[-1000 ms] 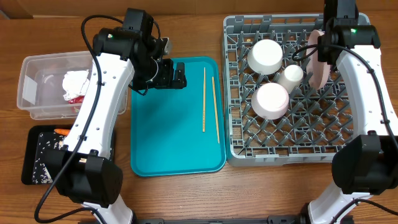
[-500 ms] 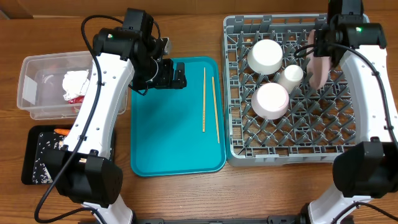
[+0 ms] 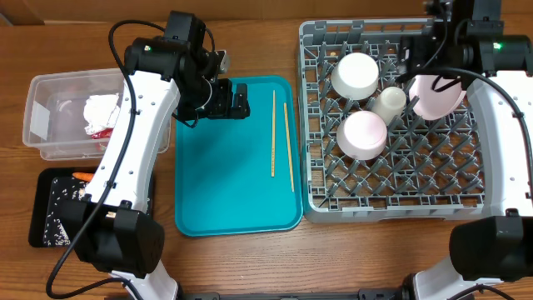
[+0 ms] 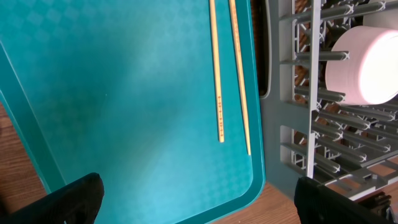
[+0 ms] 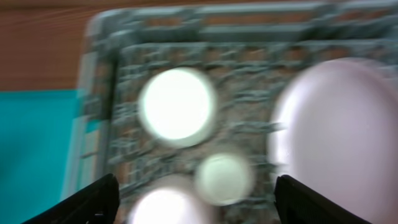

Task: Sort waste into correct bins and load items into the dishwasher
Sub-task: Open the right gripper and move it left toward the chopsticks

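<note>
Pale pink plate (image 3: 438, 97) sits in the grey lattice dish rack (image 3: 400, 179), right rear part, just beside the small white cup (image 3: 389, 102), tilted, its smooth round face turned mostly upward. Right gripper (image 5: 199, 204) hangs above it, fingers spread wide, empty. Left gripper (image 4: 205, 202) gapes open over the glossy teal tray (image 3: 225, 183)

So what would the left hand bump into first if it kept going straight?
The left hand would probably meet the teal tray first, on bare surface beside the two chopsticks.
</note>
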{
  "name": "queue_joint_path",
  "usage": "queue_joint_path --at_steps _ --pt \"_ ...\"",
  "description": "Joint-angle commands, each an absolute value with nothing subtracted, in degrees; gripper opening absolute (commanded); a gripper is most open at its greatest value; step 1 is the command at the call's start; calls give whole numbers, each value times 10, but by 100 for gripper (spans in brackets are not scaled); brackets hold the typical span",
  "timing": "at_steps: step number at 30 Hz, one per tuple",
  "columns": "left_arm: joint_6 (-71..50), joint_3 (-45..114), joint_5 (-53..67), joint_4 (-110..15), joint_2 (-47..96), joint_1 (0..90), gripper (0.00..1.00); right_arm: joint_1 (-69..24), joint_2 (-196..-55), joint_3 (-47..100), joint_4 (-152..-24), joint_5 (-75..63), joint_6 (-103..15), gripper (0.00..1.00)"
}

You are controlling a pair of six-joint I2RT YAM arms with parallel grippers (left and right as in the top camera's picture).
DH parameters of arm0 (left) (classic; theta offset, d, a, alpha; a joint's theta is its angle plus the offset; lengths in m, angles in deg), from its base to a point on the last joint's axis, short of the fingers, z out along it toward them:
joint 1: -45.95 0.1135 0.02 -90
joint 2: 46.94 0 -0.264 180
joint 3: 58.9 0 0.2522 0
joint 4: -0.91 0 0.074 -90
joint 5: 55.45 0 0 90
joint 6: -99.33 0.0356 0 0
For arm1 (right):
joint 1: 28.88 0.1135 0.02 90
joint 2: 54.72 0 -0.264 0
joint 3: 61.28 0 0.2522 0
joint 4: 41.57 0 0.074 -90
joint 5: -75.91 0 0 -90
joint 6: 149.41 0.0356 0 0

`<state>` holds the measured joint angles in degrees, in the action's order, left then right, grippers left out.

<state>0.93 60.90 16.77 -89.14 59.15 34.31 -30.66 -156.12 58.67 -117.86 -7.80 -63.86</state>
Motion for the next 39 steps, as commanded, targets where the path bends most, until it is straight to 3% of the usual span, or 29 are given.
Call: queue_joint_path --at_steps 1,3,12,18,24,31,39 --pt "16 623 172 -891 581 341 100 -296 -1545 604 -1213 168 -634 81" --pt "16 623 172 -891 581 341 100 -287 -1545 603 -1234 203 -634 75" --pt "16 623 172 -891 581 341 100 -175 -1548 596 -1254 229 -634 74" --pt "38 628 215 -887 580 350 100 -90 -1566 595 -1226 134 -548 74" --pt "34 670 256 -929 580 452 100 -15 -1601 593 -1189 107 -503 74" --pt "16 694 189 -932 581 603 100 59 -1651 593 -1144 -8 -443 74" --pt "15 694 188 -947 581 677 100 109 -1736 593 -1107 -158 -364 73"
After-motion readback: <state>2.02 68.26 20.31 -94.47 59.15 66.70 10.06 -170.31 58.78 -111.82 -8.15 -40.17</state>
